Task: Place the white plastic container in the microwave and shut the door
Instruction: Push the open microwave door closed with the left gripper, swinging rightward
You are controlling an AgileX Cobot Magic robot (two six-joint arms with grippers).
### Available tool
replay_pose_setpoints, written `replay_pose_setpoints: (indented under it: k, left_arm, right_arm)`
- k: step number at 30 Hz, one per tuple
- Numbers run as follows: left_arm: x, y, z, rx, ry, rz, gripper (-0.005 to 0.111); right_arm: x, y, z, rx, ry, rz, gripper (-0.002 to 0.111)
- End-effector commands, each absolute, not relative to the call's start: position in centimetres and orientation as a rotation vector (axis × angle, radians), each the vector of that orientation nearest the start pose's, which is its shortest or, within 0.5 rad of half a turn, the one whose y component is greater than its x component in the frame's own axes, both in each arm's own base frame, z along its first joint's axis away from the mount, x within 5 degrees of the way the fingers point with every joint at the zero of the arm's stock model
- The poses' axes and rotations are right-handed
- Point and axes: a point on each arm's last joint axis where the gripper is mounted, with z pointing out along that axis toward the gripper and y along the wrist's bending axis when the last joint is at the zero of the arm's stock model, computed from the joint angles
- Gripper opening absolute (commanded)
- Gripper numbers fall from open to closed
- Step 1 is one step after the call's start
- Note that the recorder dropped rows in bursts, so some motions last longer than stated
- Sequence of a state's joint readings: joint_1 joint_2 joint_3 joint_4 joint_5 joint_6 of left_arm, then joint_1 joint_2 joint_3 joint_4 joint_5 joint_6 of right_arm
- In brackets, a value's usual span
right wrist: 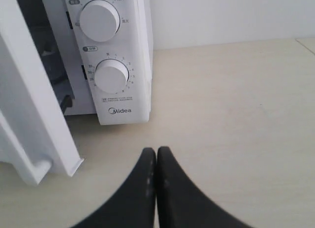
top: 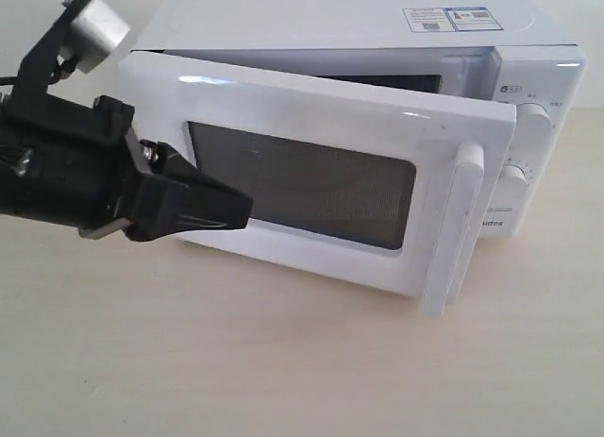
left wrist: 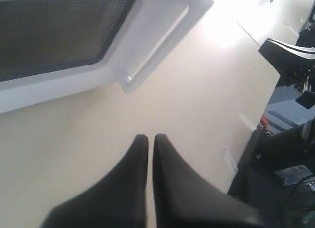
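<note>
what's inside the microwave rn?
Only a dark sliver of cavity shows past the half-shut door; no container visible there. The door covers the rest of the microwave, so contents can't be told.

Door point(top: 311, 116), ajar, hides most of the microwave point(top: 311, 17) cavity; sticker point(top: 451, 19) print at 1 o'clock is unreadable; the left arm point(top: 57, 177) is cropped at 9 o'clock.

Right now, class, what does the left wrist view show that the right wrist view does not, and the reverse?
Only left wrist: the dark mesh window, the shut left pincer and dark equipment off to one side. Only right wrist: the upper dial, lower dial and Midea logo on the microwave, and the shut right pincer. Both: part of the open door and the pale table.
</note>
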State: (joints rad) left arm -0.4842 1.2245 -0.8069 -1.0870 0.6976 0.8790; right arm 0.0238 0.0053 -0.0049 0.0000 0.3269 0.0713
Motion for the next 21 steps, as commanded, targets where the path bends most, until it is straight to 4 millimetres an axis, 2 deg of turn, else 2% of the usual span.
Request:
replay_pose_setpoints:
  k: [1, 8, 11, 14, 16, 21]
  left_arm:
    - [17.7, -15.4, 30.3, 0.793, 2.129, -0.996, 0.004]
    - [15.7, -14.4, 31.9, 0.823, 2.076, -0.997, 0.004]
    - [15.0, -14.0, 32.0, 0.815, 2.058, -0.989, 0.004]
    - [14.6, -13.5, 31.7, 0.801, 2.045, -0.953, 0.004]
    - [14.3, -13.3, 31.4, 0.802, 2.05, -0.945, 0.004]
    - [14.1, -13.2, 30.4, 0.801, 2.082, -0.946, 0.004]
  right_arm:
    - [5.4, 0.1, 18.4, 0.046, 1.806, 0.066, 0.0]
    - [5.6, 0.1, 19.2, -0.014, 1.716, 0.009, 0.0]
    - [5.6, 0.1, 21.1, 0.062, 1.51, 0.1, 0.0]
    - [5.2, 0.0, 23.3, 0.064, 1.257, 0.108, 0.0]
    - [4.6, 0.0, 24.8, 0.06, 1.082, 0.106, 0.0]
    - [2.9, -0.2, 27.1, 0.056, 0.766, 0.108, 0.0]
